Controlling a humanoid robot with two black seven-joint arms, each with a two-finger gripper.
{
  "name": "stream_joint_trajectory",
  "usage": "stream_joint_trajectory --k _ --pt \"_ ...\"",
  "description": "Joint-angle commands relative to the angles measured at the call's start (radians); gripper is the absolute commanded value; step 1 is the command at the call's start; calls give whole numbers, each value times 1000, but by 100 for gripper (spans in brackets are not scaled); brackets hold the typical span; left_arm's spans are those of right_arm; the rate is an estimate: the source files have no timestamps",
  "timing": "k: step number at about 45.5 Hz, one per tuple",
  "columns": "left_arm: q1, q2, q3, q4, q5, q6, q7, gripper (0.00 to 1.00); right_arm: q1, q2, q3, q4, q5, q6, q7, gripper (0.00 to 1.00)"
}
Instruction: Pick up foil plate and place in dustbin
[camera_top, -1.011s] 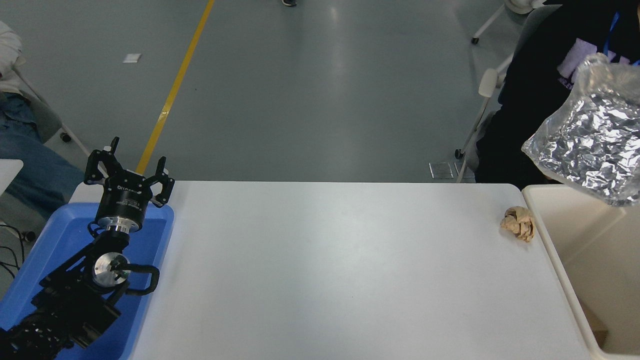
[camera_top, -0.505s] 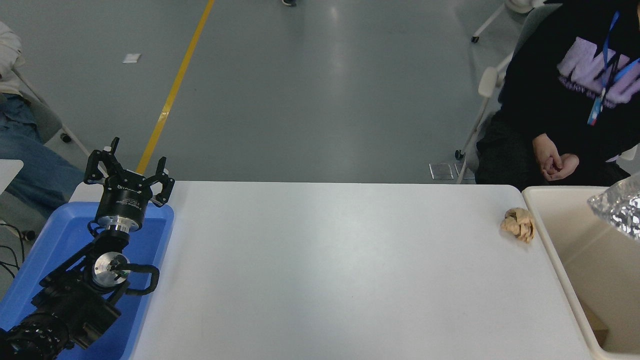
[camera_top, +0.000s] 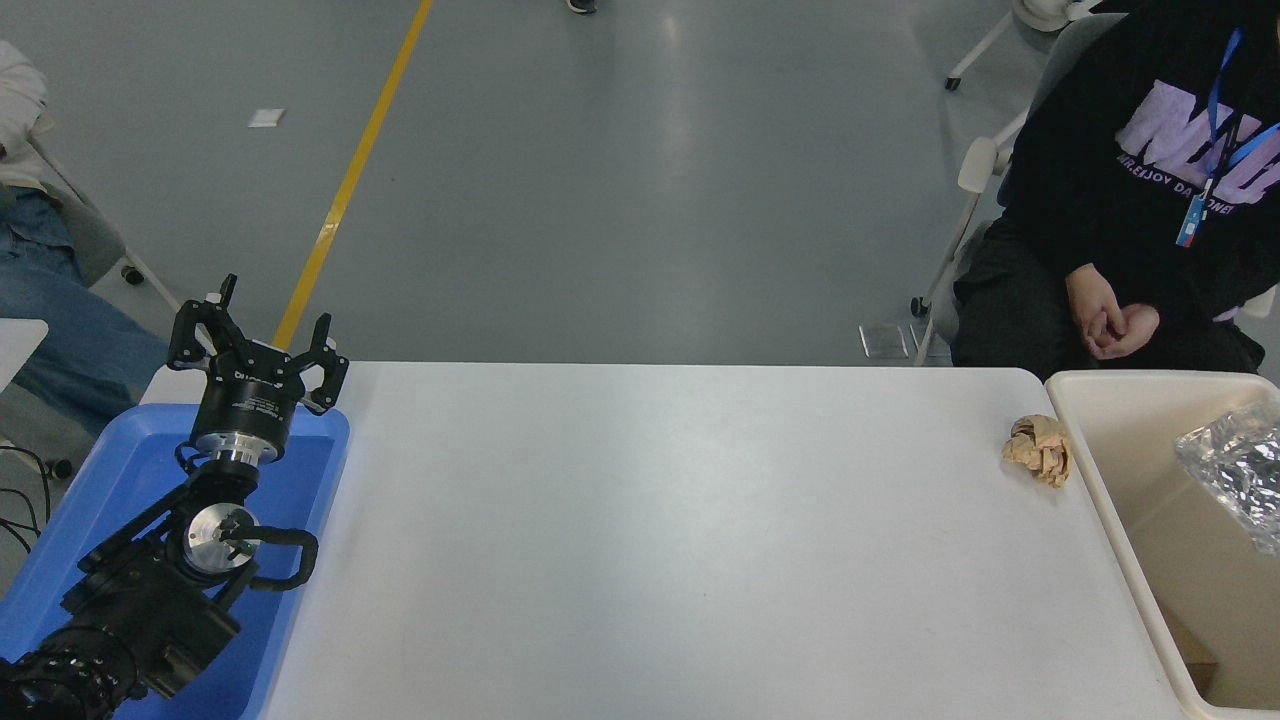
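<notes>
1. Foil plate (camera_top: 1238, 482) hangs from the right gripper over the dustbin (camera_top: 1120, 385) at about 3 o'clock in the head view, partly cut off by the picture's edge; the drop is not done yet.
2. The left gripper (camera_top: 262, 352) is parked at 9 o'clock over the blue tray (camera_top: 110, 470), its jaws spread and holding nothing.
3. The right gripper is out of view, but its jaws still hold the foil.
4. A crumpled brown paper ball (camera_top: 1039, 448) lies on the white bench (camera_top: 660, 540) just beside the dustbin's left rim, apart from the foil.
5. A person (camera_top: 1130, 190) sits at 1 o'clock beyond the bench, hands clasped, close to the bin's far rim.
6. Risks, as I judge them: the foil is still held up by the right gripper rather than flat on the bottom, so it may slide or spring and shift when let go; light foil could also catch on a withdrawing arm and be dragged back out. A sweep near the rim might knock the paper ball off the bench.
</notes>
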Motion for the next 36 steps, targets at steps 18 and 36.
stream_joint_trajectory --k 18,36 --pt "0 0 0 0 0 0 0 99 -398 294 78 -525 -2 -134 2 0" --pt "0 0 0 0 0 0 0 99 -412 292 80 -529 -4 -161 2 16"
